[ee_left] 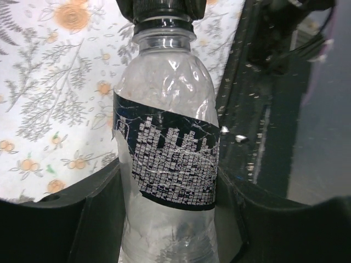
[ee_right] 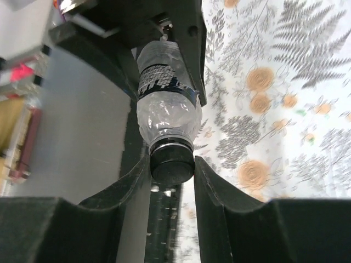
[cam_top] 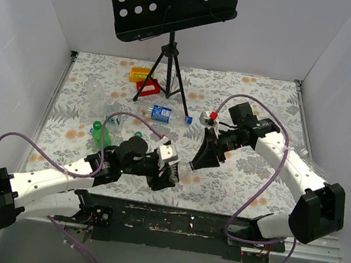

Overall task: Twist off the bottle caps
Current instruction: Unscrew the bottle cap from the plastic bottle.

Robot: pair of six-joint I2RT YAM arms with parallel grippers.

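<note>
A small clear bottle (ee_left: 164,93) with a dark printed label is held level above the table between my two grippers. My left gripper (ee_left: 167,219) is shut on its body, one finger on each side. My right gripper (ee_right: 171,171) is shut on its black cap (ee_right: 171,158); both fingers press the cap's sides. In the top view the left gripper (cam_top: 169,170) and right gripper (cam_top: 195,162) meet near the table's front middle, and the bottle between them is mostly hidden. The cap also shows at the top of the left wrist view (ee_left: 162,6).
A blue-white labelled bottle (cam_top: 163,113) with a blue cap (cam_top: 189,119) lies mid-table. A green bottle (cam_top: 100,133) and clear bottles (cam_top: 96,93) lie at the left. Red and yellow blocks (cam_top: 142,80) and a black tripod stand (cam_top: 168,71) are at the back.
</note>
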